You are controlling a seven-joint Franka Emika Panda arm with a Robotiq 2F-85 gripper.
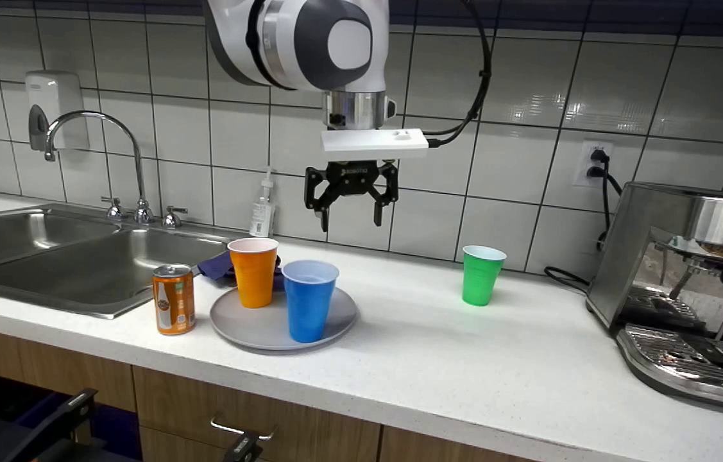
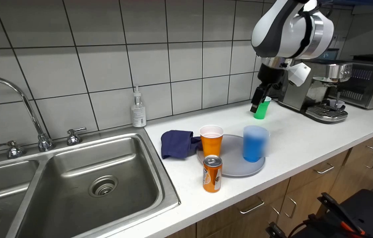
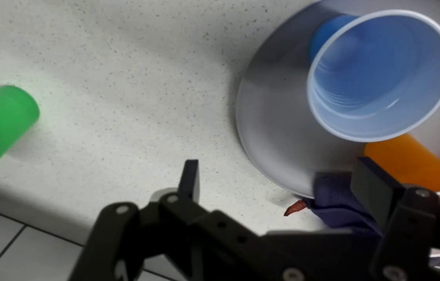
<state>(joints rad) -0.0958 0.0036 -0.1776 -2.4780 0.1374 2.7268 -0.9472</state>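
Standing upright on one gray plate (image 1: pixel 262 327), two cups are counted: a blue cup (image 1: pixel 310 308) and an orange cup (image 1: pixel 254 279). Above the counter (image 1: pixel 496 378), higher than the cups, one gripper (image 1: pixel 351 224) is suspended, its two jaws spread apart. At the plate's edge one navy cloth (image 2: pixel 176 143) is bunched; one orange can (image 1: pixel 174 305) is placed just beside the plate. A third, green cup (image 1: pixel 482 282) is set well apart, near the tiled wall (image 1: pixel 428 218). Farther out, one two-basin sink (image 2: pixel 73 191), one faucet (image 1: pixel 138 167) with two handles (image 1: pixel 172 218), one pump bottle (image 2: pixel 138 114) by the wall and one coffee machine (image 1: pixel 669 256) are noted.
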